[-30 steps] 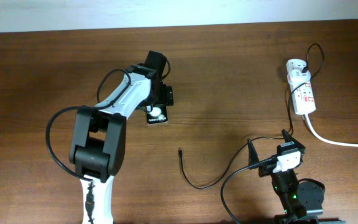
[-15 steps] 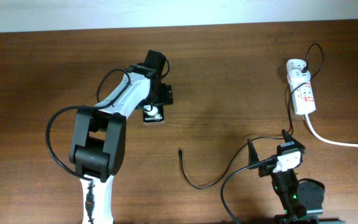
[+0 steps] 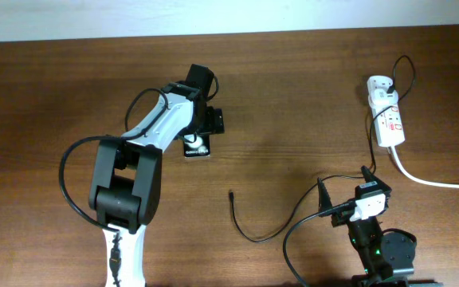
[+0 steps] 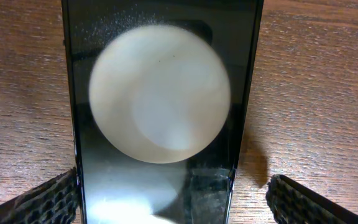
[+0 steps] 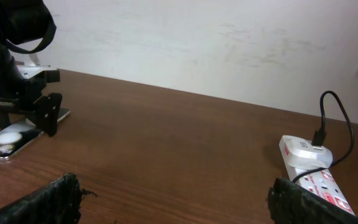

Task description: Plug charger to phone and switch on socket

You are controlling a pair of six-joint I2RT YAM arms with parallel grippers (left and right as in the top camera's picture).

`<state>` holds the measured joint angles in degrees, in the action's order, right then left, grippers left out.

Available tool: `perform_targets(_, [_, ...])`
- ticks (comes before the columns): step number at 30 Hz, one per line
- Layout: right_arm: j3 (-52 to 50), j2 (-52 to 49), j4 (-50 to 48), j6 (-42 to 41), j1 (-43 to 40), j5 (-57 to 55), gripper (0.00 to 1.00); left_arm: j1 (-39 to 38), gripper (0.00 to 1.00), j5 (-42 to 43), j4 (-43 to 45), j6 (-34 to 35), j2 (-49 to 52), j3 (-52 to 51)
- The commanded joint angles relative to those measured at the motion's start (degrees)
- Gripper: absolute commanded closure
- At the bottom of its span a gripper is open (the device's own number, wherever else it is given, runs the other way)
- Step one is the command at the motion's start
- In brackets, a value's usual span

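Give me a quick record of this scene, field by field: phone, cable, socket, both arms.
phone: flat on table
left end effector: open, straddling phone
right end effector: open, empty
charger: tip loose on table, apart from phone
socket: far right of table, adapter plugged in, on or off unclear

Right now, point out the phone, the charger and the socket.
phone (image 4: 160, 112): left wrist view, middle of its glossy screen.
charger (image 3: 231, 194): overhead view, the small connector tip at its loose end.
socket (image 3: 390, 119): overhead view, the white strip's body by the red markings.
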<state>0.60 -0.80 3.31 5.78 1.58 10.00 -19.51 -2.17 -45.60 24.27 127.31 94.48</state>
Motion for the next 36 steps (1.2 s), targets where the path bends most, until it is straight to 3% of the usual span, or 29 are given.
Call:
perform_targets(1, [-0.3, 0.4, 0.3, -0.2, 0.0, -0.1, 0.01, 0.1, 0.0, 4.3, 0.6, 0.6, 5.8, -2.7])
perform_targets(13, [-0.3, 0.4, 0.3, -0.2, 0.0, -0.1, 0.01, 0.0, 0.05, 8.9, 0.6, 0.6, 5.8, -2.7])
perform_targets(27, [-0.3, 0.4, 0.3, -0.2, 0.0, -0.1, 0.01, -3.1, 0.0, 5.6, 1.2, 0.5, 5.9, -2.7])
perform_targets(36, [-0.3, 0.4, 0.3, -0.2, 0.0, -0.1, 0.01, -3.1, 0.02, 4.9, 1.2, 0.5, 5.9, -2.7])
